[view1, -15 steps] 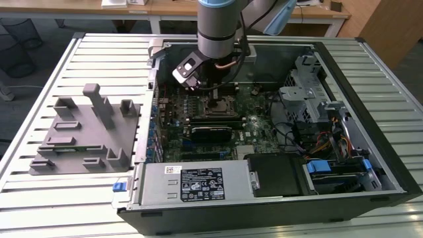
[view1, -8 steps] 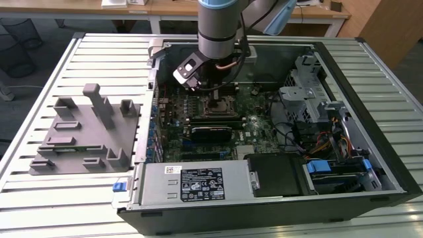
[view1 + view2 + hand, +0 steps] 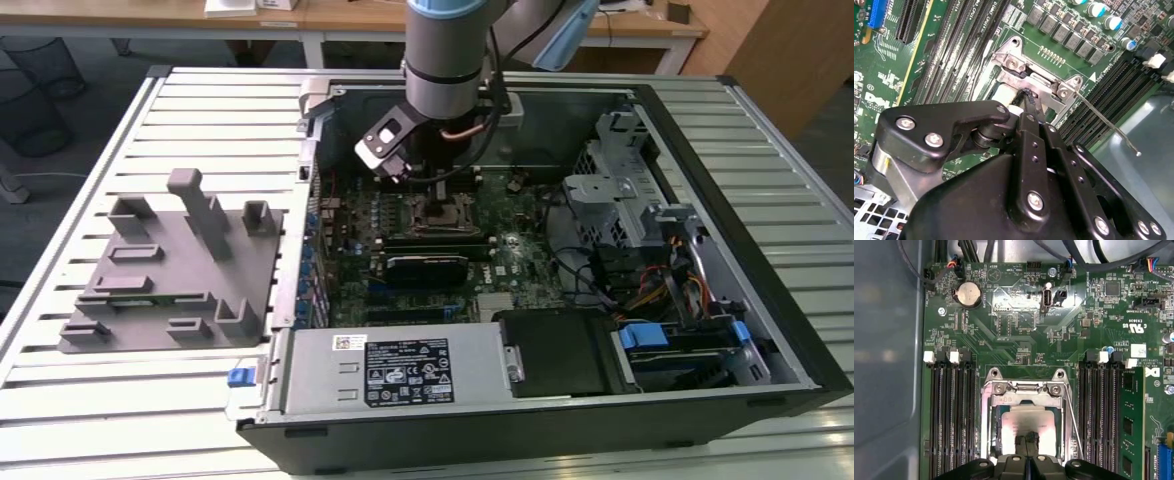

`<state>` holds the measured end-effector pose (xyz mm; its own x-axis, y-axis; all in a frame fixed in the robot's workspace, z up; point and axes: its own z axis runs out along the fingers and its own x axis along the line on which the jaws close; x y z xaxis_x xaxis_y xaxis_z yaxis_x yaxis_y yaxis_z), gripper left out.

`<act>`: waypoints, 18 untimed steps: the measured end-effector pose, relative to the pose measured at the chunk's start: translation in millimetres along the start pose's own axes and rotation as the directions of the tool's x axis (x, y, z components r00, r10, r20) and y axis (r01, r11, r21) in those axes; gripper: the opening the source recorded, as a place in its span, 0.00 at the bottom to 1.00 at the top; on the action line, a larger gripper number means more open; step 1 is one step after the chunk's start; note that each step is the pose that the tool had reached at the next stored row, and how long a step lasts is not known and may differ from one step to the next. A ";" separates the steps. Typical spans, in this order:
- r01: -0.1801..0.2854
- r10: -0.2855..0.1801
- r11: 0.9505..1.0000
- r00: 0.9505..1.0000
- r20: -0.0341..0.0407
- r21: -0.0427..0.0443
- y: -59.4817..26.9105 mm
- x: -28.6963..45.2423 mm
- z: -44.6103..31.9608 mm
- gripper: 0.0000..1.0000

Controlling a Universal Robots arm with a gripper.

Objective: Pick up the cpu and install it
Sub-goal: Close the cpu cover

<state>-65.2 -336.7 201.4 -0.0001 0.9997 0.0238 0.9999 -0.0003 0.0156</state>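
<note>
Installation step: the closed claw (image 3: 1027, 441) hovers at the cpu (image 3: 1019, 421), lying in the motherboard's socket frame (image 3: 1026, 388) (retention lever (image 3: 1106, 122) not yet latched).

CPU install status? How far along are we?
Done: the cpu lies inside the socket frame on the motherboard. In hand: the gripper, shut, sits over the cpu's top; contact unclear. Left: the socket lever looks unlatched.
</note>
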 end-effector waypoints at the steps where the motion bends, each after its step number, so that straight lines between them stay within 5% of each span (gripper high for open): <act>1: 0.000 0.000 1.000 1.000 0.000 0.000 -0.1 0.0 -1.2 0.11; 18: 0.000 0.000 1.000 1.000 -0.001 0.000 -8.9 0.1 -4.2 0.11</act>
<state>-74.2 -336.7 205.5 -0.0002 0.9997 0.0246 0.9999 -0.0002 0.0157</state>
